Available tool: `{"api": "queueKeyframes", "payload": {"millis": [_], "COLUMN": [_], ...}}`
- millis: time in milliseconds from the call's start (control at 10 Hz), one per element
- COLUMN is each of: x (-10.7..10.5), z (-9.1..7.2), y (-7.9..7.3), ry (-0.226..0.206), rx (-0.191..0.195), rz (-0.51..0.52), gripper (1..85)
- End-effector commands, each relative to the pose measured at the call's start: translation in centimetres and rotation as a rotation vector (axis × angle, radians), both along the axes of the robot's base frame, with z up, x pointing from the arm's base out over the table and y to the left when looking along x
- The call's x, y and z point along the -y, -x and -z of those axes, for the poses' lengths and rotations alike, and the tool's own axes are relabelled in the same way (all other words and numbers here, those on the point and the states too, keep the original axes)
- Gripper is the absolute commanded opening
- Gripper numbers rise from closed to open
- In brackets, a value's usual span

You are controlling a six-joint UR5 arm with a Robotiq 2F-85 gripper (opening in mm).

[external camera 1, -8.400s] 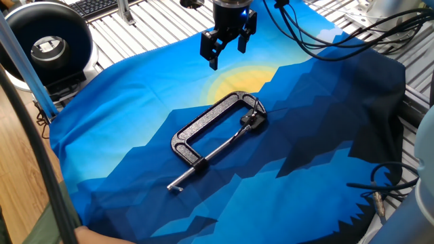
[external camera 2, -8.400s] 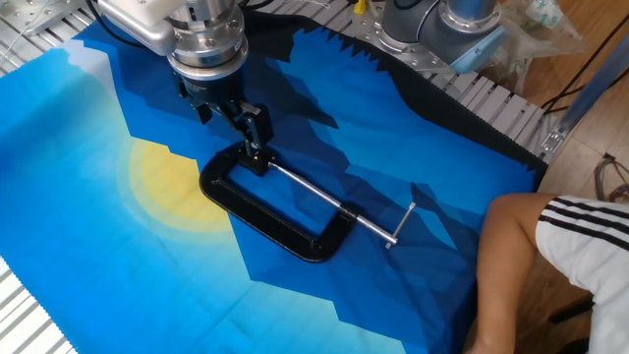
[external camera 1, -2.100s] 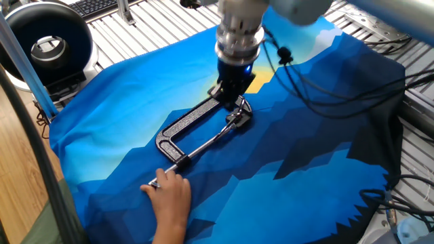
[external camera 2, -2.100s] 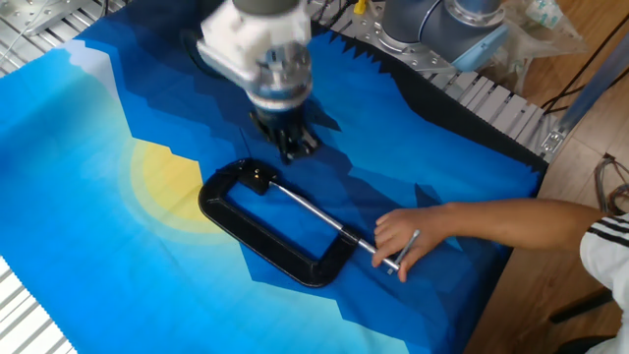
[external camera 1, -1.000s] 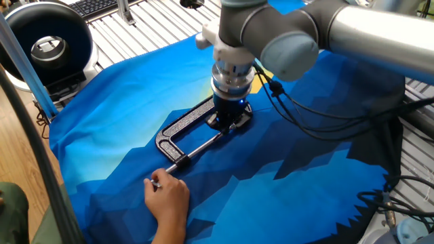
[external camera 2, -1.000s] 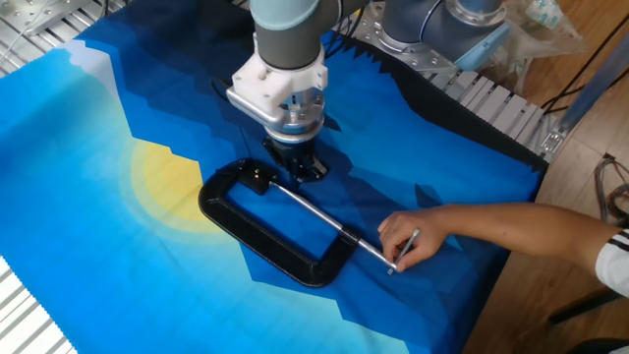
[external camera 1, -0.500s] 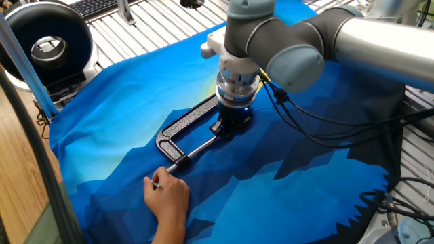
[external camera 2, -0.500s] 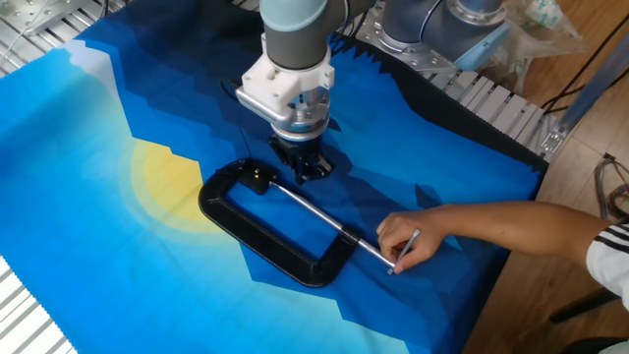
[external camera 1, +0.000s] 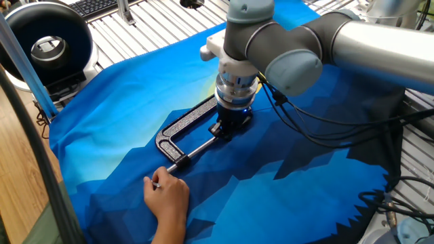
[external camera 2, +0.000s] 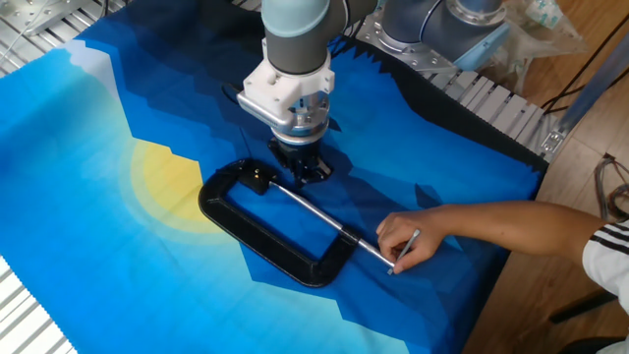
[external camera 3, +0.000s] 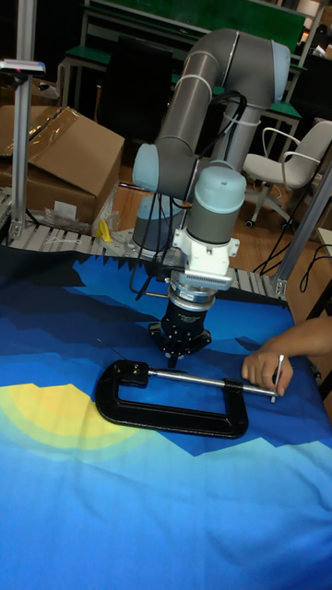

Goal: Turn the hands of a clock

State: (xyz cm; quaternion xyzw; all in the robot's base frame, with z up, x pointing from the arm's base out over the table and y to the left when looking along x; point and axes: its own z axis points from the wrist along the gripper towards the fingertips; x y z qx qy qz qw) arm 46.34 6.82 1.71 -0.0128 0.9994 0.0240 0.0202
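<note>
No brand or legible writing shows on anything in these views.

The black cast-metal C-clamp [external camera 1: 192, 126] lies flat on the blue mountain-and-sun printed cloth [external camera 2: 88, 128] that covers the table. Its long silver screw rod [external camera 2: 324, 219] runs across the open side of the frame. A person's bare hand [external camera 2: 405, 239] grips the small crossbar handle at the far end of that rod, the end away from the clamp's jaw.

The grey UR5 arm's black two-finger gripper [external camera 3: 182, 348] points straight down and sits low at the jaw end of the C-clamp, just beside the screw pad. Its fingertips are hidden under the wrist in both fixed views and too dark in the tall view, so I cannot tell whether they are spread or closed, or whether they touch anything.

The clock itself cannot be made out. It does not sit in the clamp's jaw; the gripper body covers that spot in only one view.

A black round speaker-like device with a white centre [external camera 1: 46, 42] stands well away from the C-clamp, beyond the cloth's edge. A brown cardboard box [external camera 3: 65, 166] sits behind the table, far from the C-clamp.

Compared with half a second ago, the gripper, the C-clamp and the hand stand in nearly the same places. Against the frame from about eight seconds ago, the gripper has come down from above the yellow sun patch to the clamp's jaw end, the C-clamp has shifted on the cloth, and the hand has arrived at the handle.
</note>
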Motion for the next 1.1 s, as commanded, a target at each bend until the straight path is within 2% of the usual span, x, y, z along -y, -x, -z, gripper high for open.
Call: {"api": "queueKeyframes", "payload": {"millis": [0,800,1000], "x": [-0.5,-0.1,0.1], "z": [-0.6,-1.5,-1.5], "y": [-0.9,-3.5,-4.2], "ry": [-0.009,-0.017,-0.022], "rx": [-0.010,-0.009,0.001], "rz": [0.002,-0.038,-0.053], "gripper": [1.3,1.3,1.3]}}
